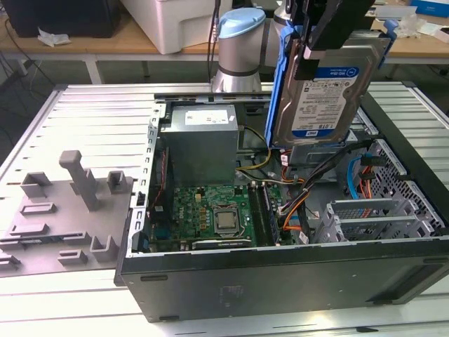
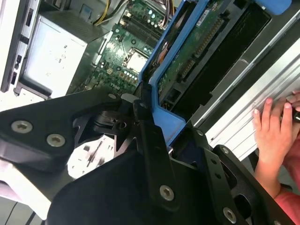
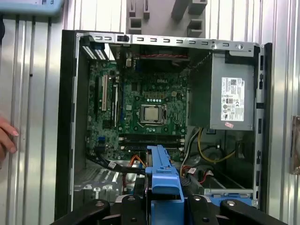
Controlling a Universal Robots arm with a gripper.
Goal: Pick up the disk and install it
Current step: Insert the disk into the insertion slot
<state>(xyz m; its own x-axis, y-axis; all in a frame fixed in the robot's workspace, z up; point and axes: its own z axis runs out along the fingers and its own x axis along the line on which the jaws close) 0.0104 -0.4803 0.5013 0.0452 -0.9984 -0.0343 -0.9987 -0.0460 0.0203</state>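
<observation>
I see my gripper (image 1: 330,45) clenched on the disk (image 1: 319,98), a silver drive with a white-and-blue label framed by a blue bracket, hanging upright above the open computer case (image 1: 280,281).

— How's the light on your feeds?
— Bright and even in the exterior view, no hard shadows. The inside of the case (image 1: 280,281) sits a little darker under the gripper (image 1: 335,43) holding the disk (image 1: 319,98).
— Glare?
— In the second wrist view the table (image 2: 262,79) beside the gripper washes out pale, and the gripper's black body nearest the lens goes soft.
</observation>
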